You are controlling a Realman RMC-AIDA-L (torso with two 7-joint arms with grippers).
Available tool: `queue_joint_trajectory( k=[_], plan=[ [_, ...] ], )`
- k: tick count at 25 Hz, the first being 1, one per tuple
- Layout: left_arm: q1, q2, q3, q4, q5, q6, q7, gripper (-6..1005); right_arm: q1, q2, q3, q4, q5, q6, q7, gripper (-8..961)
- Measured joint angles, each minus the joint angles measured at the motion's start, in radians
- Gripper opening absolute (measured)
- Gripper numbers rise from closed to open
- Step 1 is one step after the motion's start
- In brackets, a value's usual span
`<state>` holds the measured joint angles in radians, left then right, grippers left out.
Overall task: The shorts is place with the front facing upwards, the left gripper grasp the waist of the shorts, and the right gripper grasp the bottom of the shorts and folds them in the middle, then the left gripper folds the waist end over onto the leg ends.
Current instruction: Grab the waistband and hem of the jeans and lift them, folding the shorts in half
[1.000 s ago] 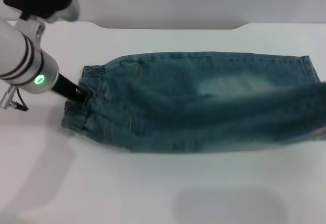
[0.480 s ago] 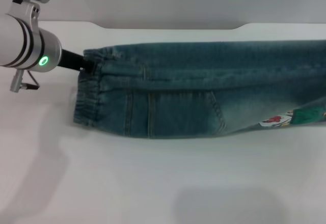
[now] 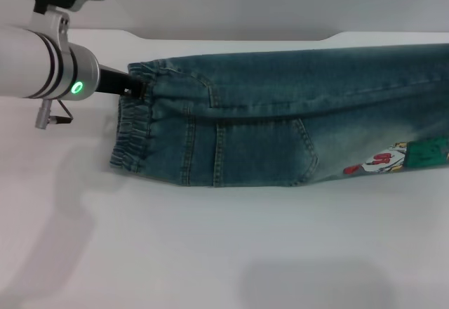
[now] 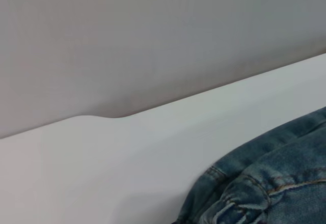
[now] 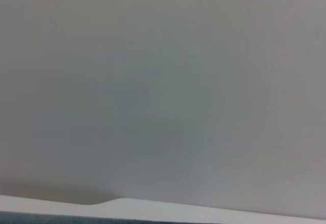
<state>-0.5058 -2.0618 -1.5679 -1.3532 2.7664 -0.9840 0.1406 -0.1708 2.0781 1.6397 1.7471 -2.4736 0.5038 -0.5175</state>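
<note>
Although the right gripper is out of sight in the head view, the left gripper (image 3: 133,86) is plain enough: its black claw is clamped on the far corner of the waist (image 3: 133,133), with the silver arm and green light trailing off toward the left edge of the table (image 3: 210,253). The shorts (image 3: 280,126) are held stretched above the table's far side, their long axis running from the left edge to the right edge. They look already folded lengthwise, with a back pocket showing on top and cartoon patches (image 3: 382,160) near the right edge. The leg ends run out of frame on the right, so they cannot be seen. For the coming fold, the waist has to travel rightward along that long axis, away from the left arm's side and over onto the hems; the left arm is the one at the waist end.

From the left wrist view, only a puckered bit of the waist shows, held up above the white table with the grey wall behind; the claw itself is not visible there.

From the right wrist view, mostly grey wall appears, with a thin dark-blue strip of cloth along one edge. Whether that gripper holds anything I cannot tell.
</note>
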Motion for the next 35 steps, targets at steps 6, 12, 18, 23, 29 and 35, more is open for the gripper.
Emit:
queue_joint_trajectory(
  k=[6,12,18,23,29,35],
  plan=[
    [0.003,-0.001,0.009,0.039,-0.03,0.083,0.024,84,0.046,-0.001,-0.01,-0.13,0.0,-0.119,-0.03,50],
    [0.02,-0.002,0.068,0.114,-0.058,0.287,0.043,86,0.077,-0.002,-0.049,-0.312,0.002,-0.413,-0.056,53],
    [0.065,-0.005,0.193,0.213,-0.07,0.637,0.03,88,0.149,-0.003,-0.072,-0.519,0.0,-0.647,-0.051,55],
    [0.071,-0.002,0.217,0.249,-0.102,0.747,0.018,199,0.178,-0.001,-0.133,-0.622,0.001,-0.799,-0.033,89],
    [0.079,-0.002,0.224,0.243,-0.102,0.747,0.017,359,0.18,-0.001,-0.17,-0.656,-0.001,-0.901,-0.033,367],
    [0.089,-0.001,0.233,0.241,-0.102,0.736,0.015,490,0.182,-0.007,-0.139,-0.659,-0.001,-0.881,-0.037,676]
  ],
)
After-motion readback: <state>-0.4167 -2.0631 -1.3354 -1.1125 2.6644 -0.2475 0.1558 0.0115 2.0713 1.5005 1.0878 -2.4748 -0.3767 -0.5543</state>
